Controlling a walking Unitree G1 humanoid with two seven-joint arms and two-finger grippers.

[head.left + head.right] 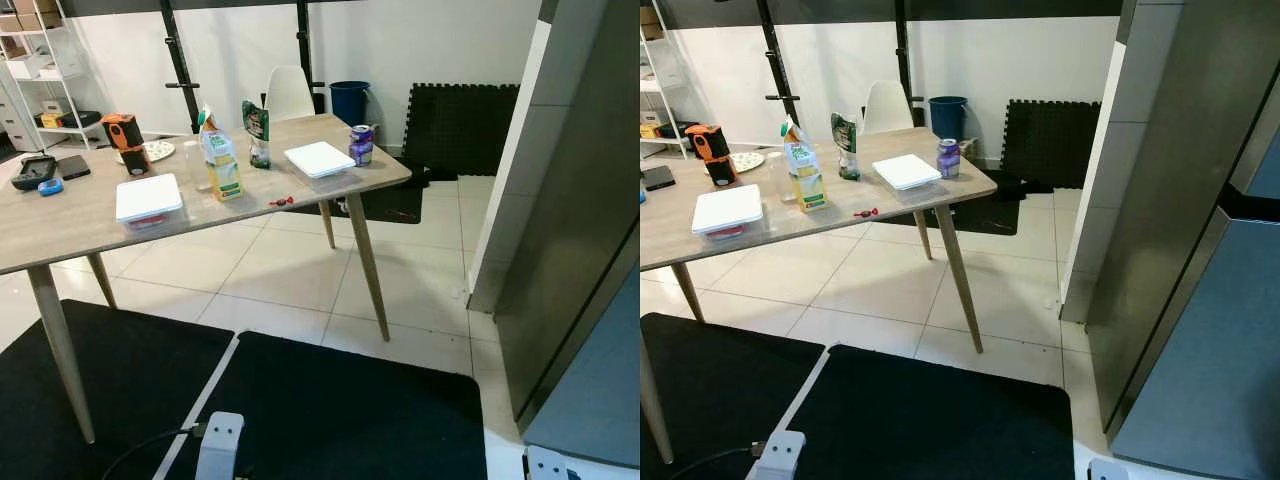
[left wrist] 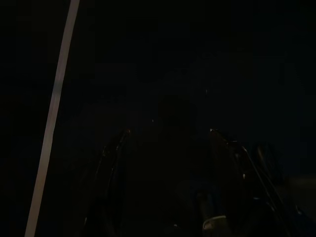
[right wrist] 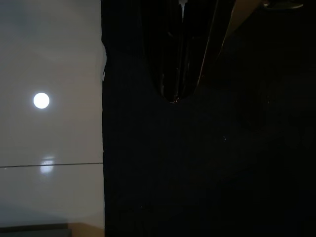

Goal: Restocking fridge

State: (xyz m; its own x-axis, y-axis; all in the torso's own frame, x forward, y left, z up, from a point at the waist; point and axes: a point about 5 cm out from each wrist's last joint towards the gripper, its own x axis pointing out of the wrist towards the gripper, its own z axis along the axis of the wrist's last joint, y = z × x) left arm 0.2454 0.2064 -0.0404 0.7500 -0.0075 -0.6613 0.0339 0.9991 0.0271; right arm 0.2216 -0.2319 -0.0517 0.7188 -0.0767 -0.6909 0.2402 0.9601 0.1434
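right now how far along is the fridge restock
Nothing looks done: the juice carton, the can, the green pouch and two white-lidded containers still sit on the table. Nothing is in hand. All items remain to carry over.

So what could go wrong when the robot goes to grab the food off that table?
The juice carton is tall and narrow, with a green bag close beside it, so a clumsy reach might tip one. The can stands near the table's corner and could get knocked off. The black mats on the floor might catch a foot.
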